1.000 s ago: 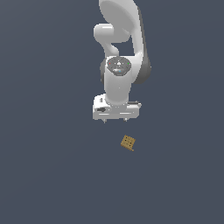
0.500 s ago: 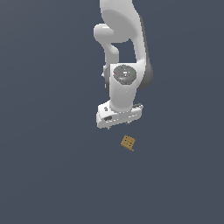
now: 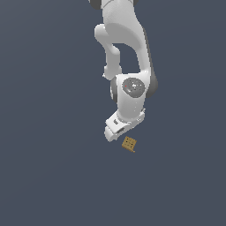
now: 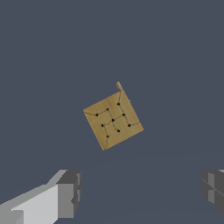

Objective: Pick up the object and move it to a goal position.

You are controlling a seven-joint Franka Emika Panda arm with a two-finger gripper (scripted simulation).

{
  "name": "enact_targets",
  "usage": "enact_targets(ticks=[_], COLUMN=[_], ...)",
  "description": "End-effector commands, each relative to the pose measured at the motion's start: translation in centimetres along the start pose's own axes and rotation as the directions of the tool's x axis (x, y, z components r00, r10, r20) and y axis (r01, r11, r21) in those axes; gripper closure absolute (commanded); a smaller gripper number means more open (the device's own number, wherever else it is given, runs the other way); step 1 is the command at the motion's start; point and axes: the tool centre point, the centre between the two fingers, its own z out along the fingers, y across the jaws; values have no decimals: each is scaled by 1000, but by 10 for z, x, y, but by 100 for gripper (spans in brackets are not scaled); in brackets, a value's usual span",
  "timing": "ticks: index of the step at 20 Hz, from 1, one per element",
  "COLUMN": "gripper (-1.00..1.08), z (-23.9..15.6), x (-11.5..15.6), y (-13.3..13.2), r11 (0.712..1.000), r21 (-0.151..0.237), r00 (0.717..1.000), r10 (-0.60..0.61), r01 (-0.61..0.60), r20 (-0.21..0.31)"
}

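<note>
The object is a small tan-brown flat square block with a grid-patterned face, lying on the dark grey floor. In the wrist view it lies rotated, with a small peg sticking out at one corner. My white gripper hangs just above it, slightly toward the exterior view's left. In the wrist view the gripper is open and empty, its two grey fingertips spread wide apart, and the block lies beyond the gap between them, apart from both.
The plain dark grey floor spreads all around. The white arm rises above the gripper to the top of the exterior view.
The gripper has come down closer to the block and has turned about its wrist. The block has not moved.
</note>
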Motion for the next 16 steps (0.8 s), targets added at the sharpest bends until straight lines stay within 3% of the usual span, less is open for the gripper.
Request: enact_targets(ticks=[1,9,16], gripper=[-92,-92,-92], z=[8,29,40], x=[7,27,37], y=[-3,-12,-18], r11=[997,951,907], r21=[0,-2,-4], r00=[997,951,907], r10=[-83,-310,-421], r01=[83,310,421], r20=[-3,-16,-24])
